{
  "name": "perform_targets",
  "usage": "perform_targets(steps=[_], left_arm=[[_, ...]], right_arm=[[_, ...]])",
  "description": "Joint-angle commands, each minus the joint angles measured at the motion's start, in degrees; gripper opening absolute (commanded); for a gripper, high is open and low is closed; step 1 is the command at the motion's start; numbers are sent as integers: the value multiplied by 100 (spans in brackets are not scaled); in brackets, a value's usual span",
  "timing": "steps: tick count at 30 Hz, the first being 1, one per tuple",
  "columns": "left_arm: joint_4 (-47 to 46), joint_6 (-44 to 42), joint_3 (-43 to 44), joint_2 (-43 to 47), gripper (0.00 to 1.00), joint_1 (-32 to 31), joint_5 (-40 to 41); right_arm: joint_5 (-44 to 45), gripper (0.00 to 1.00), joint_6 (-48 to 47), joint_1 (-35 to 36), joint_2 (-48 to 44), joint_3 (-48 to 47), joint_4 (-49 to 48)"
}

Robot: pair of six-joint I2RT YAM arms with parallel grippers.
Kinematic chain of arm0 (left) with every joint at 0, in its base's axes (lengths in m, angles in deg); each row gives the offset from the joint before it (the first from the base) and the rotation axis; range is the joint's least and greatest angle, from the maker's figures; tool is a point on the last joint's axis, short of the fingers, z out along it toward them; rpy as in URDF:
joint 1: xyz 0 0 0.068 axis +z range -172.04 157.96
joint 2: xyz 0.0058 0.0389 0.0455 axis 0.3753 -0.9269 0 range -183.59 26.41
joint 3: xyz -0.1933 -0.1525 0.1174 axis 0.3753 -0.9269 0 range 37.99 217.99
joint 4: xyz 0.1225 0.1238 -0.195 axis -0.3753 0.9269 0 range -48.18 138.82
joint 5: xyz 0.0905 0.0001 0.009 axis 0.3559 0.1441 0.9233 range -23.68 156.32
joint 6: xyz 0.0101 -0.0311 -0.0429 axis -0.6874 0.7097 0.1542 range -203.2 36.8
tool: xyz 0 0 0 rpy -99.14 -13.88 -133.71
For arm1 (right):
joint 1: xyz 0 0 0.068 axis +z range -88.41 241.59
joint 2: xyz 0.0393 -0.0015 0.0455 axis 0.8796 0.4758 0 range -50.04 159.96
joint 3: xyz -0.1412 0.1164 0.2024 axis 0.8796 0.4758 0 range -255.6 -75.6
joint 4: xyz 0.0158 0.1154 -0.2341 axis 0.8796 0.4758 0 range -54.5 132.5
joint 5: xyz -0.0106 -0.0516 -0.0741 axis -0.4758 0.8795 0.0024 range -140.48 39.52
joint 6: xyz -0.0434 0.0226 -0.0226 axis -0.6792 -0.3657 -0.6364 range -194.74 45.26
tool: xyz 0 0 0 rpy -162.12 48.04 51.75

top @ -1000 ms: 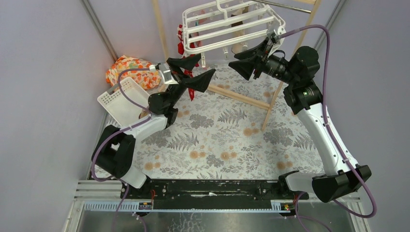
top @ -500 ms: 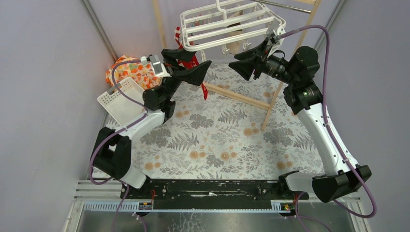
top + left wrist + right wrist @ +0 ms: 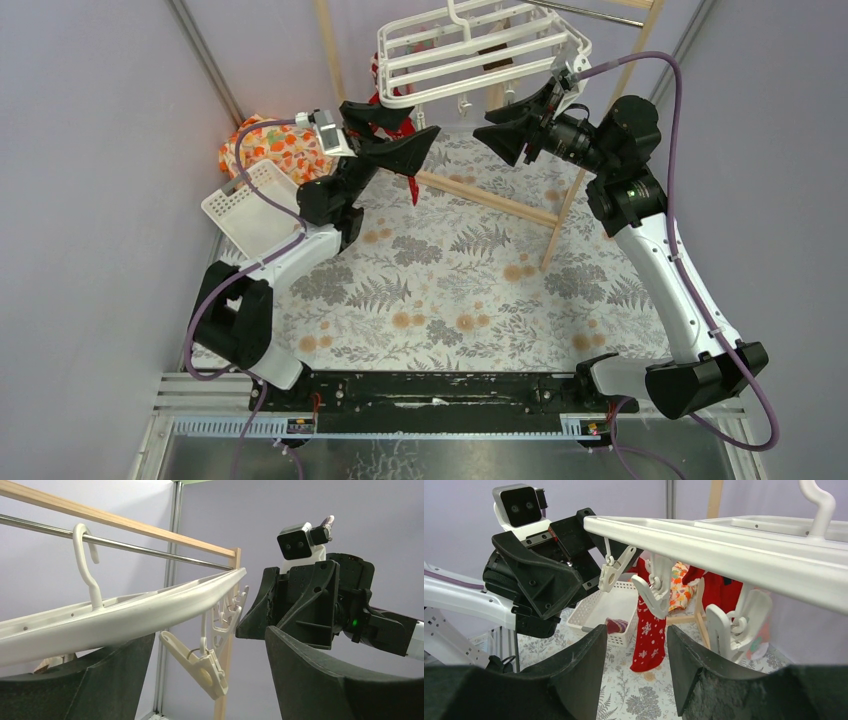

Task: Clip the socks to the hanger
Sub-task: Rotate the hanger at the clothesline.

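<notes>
The left claw (image 3: pixel 210 635) is spread wide and grips nothing. Its two dark fingers (image 3: pixel 320 680) stand on either side of the rim of the white plastic grid-frame hanger (image 3: pixel 125 617). One small white dangling clip (image 3: pixel 200 667) hangs from that rim in the gap between the fingers. The right claw (image 3: pixel 636 630) is also parted, by a narrower gap, and holds nothing. It points at the hanger from the opposite side and sits just under the near rim.

The hanger is up in the air at the far end of the worktop (image 3: pixel 470 290), tilted. Its top hook (image 3: pixel 85 555) is over a thin metal rod (image 3: pixel 150 550) of the pale wooden pole rack (image 3: pixel 490 198).

A bright red sock with white snowflakes (image 3: pixel 648 630) hangs straight down below the hanger, close beside the left claw. Its top is hidden behind a clip, so what holds it cannot be told. A second red sock (image 3: pixel 719 587) hangs further along under the frame.

Beyond the left arm, a white slotted plastic basket (image 3: pixel 245 210) lies on the patterned worktop. An orange floral cloth bundle (image 3: pixel 270 145) lies just behind it, by the wall.
</notes>
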Motion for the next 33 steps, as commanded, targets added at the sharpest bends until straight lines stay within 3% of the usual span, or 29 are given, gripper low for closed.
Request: perform_targets(steps=[1, 6, 9, 18, 33], left_arm=[[-78, 142, -82, -105, 88, 49, -202], [-46, 164, -272, -118, 98, 49, -158], [133, 26, -556, 31, 99, 50, -67], [-875, 578, -1177, -197, 99, -194, -13], [-957, -420, -208, -771, 99, -957, 266]], right_arm=[[55, 54, -23, 39, -164, -39, -251], [76, 54, 9, 37, -115, -91, -291], [76, 54, 13, 38, -73, -118, -304], [9, 54, 143, 37, 2, -92, -493], [2, 54, 43, 39, -154, -33, -371]])
